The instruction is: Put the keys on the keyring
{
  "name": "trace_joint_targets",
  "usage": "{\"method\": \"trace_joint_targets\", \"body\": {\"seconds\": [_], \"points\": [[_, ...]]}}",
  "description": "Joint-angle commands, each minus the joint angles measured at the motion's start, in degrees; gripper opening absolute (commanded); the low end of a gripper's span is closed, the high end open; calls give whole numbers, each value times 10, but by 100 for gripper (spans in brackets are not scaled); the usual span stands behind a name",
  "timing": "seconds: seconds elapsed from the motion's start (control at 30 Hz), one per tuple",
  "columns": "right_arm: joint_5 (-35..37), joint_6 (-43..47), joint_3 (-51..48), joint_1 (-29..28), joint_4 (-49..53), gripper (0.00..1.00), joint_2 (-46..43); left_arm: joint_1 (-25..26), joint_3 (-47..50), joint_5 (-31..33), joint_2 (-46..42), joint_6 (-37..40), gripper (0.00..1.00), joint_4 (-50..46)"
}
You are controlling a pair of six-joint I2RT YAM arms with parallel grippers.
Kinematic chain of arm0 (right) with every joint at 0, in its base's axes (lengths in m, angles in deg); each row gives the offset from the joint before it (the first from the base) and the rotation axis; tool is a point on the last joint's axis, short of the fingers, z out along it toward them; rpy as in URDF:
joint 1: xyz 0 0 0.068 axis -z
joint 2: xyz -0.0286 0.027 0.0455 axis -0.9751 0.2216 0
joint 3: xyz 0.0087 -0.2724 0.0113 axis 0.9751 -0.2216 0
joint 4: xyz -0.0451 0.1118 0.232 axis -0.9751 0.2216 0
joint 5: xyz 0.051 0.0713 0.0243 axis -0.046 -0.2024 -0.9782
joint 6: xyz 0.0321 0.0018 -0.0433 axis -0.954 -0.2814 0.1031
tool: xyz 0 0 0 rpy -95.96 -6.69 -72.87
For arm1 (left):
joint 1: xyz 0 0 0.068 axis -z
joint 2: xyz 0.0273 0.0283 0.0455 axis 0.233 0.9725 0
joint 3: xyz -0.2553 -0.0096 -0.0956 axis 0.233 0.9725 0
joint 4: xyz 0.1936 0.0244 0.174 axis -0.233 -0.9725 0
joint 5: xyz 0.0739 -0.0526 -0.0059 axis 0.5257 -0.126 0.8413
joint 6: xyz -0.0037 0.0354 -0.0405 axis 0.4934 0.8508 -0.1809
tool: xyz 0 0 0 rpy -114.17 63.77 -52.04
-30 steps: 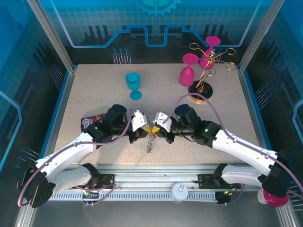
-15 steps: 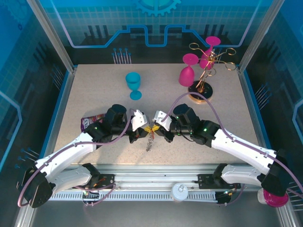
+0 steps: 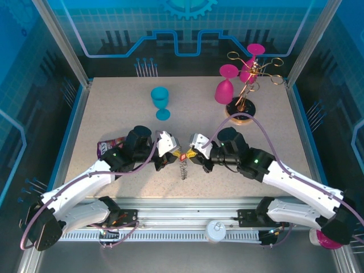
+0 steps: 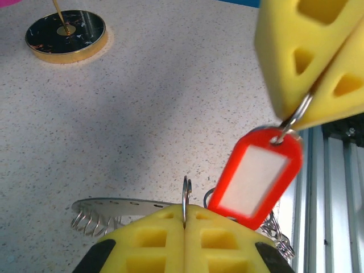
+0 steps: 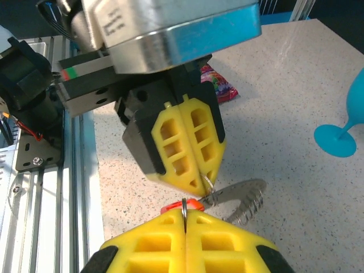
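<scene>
Near-centre of the table, the two arms meet tip to tip.

Nearest the rail hangs the keyring [image 3: 183,168], a flat grey disc fringed with wire loops. It is carried by the left gripper [image 4: 185,230], whose yellow pads are pressed together on one thin loop standing edge-up.

Just right of that loop is the key [image 4: 259,176] — a red tag hanging from its own small split ring. The right gripper [image 5: 185,239] pinches that ring tight.

The tag's long axis slopes from the right claw down toward the left claw's loop. Its lower end sits just beside the loop; contact can't be told.

Judgement: the move turns on this gap — the key's ring lies right of the held loop, so the right arm, carrying it, should bring it left to thread.

Farther back, the teal goblet [image 3: 161,102] stands well apart.
</scene>
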Motion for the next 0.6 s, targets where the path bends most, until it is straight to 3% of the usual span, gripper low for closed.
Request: {"method": "trace_joint_targets", "body": {"seconds": [0.0,0.07,0.13,0.27,0.43,0.57], "points": [[86,13,-16,-4,-13,0,-6,4,-5,2,-16,15,0,22],[163,23,-18,-4,-7,0,0,5,-1,0,-20,18,0,30],[176,29,-16,-5,-4,0,9,5,3,-4,-24,22,0,33],[189,34,-12,-18,-13,0,26,5,6,-3,-25,28,0,35],[89,29,-23,-19,-47,0,25,6,5,-3,-24,27,0,34],[152,16,-34,-13,-69,0,11,7,5,1,-23,31,0,30]]}}
